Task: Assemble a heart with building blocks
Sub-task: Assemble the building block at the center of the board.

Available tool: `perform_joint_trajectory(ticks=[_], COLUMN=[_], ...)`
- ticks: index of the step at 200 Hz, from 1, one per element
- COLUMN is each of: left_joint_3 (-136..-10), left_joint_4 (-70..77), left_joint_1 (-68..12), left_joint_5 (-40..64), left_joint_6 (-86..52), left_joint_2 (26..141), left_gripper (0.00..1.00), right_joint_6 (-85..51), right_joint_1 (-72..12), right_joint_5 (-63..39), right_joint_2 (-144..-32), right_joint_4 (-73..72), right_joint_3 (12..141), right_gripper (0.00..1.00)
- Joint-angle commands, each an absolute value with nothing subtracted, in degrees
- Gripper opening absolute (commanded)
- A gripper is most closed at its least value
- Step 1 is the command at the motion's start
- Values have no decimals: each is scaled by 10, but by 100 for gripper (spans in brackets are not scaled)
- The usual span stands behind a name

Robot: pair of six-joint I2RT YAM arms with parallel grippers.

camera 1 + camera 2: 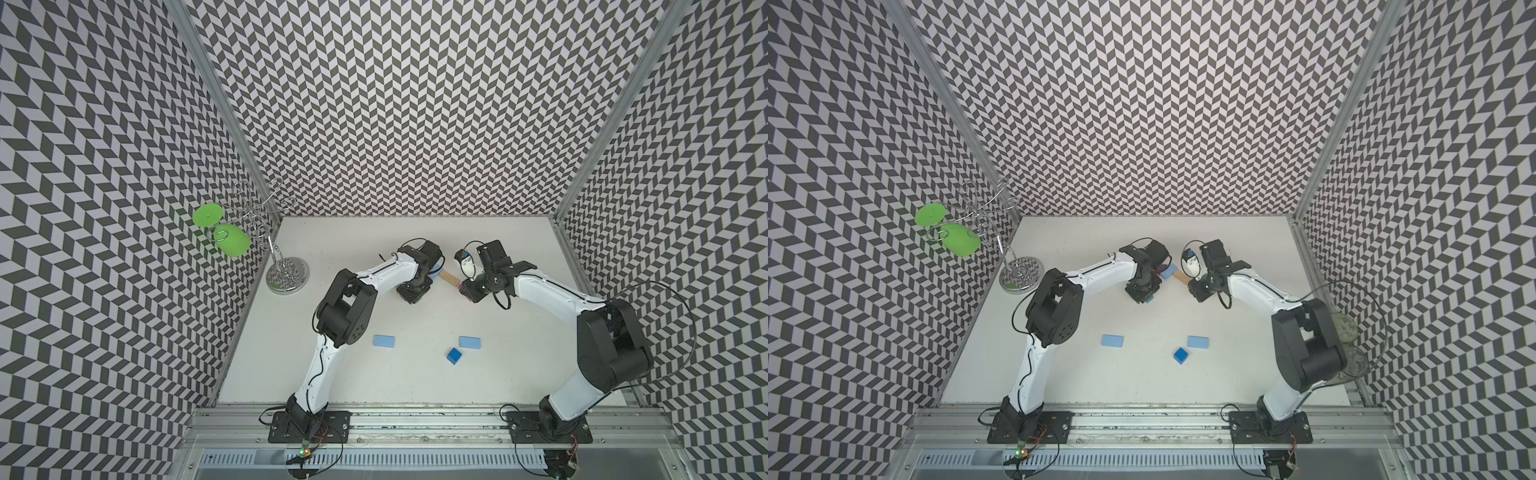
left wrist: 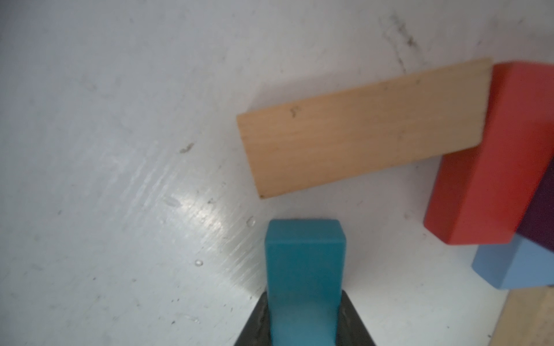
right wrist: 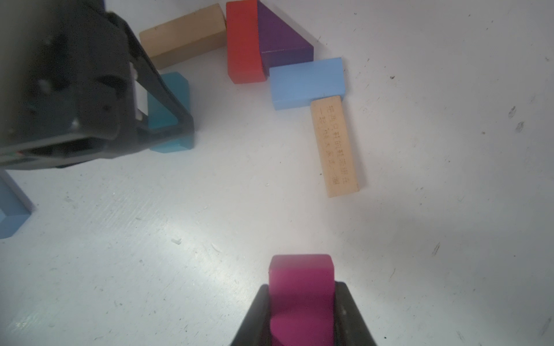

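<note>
The heart is only an open arc so far, lying far-centre on the table. Your left gripper is clamped on the teal block beside it; your right gripper pinches the magenta block nearby.

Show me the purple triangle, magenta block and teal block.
purple triangle (image 3: pixel 277 33): right wrist view, its top face.
magenta block (image 3: pixel 301 293): right wrist view, its near face.
teal block (image 2: pixel 304 269): left wrist view, its near face.

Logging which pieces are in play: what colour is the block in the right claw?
It is a magenta block, shown best in the right wrist view.
</note>
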State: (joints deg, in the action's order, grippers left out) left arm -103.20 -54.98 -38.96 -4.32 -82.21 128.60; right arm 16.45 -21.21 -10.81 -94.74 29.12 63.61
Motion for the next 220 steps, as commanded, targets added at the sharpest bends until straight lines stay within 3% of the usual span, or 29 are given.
perform_joint_trajectory(ticks=[1, 151, 191, 220], left_joint_3=[-1041, -1042, -1041, -1039], left_joint_4=[-571, -566, -568, -562], left_joint_1=[-384, -375, -375, -375], left_joint_5=[-63, -67, -69, -65], left_joint_6=[-830, -822, -815, -808], left_joint_2=[1303, 1307, 1308, 1307], left_gripper=[0, 0, 47, 62], right_joint_6=[170, 178, 181, 183], right_joint_1=[-216, -217, -217, -217], right_joint_5=[-116, -126, -136, -139], right_joint_2=[-950, -956, -962, -962], right_joint_4=[271, 272, 277, 277], right_joint_3=[644, 647, 650, 650], right_gripper=[0, 0, 0, 0])
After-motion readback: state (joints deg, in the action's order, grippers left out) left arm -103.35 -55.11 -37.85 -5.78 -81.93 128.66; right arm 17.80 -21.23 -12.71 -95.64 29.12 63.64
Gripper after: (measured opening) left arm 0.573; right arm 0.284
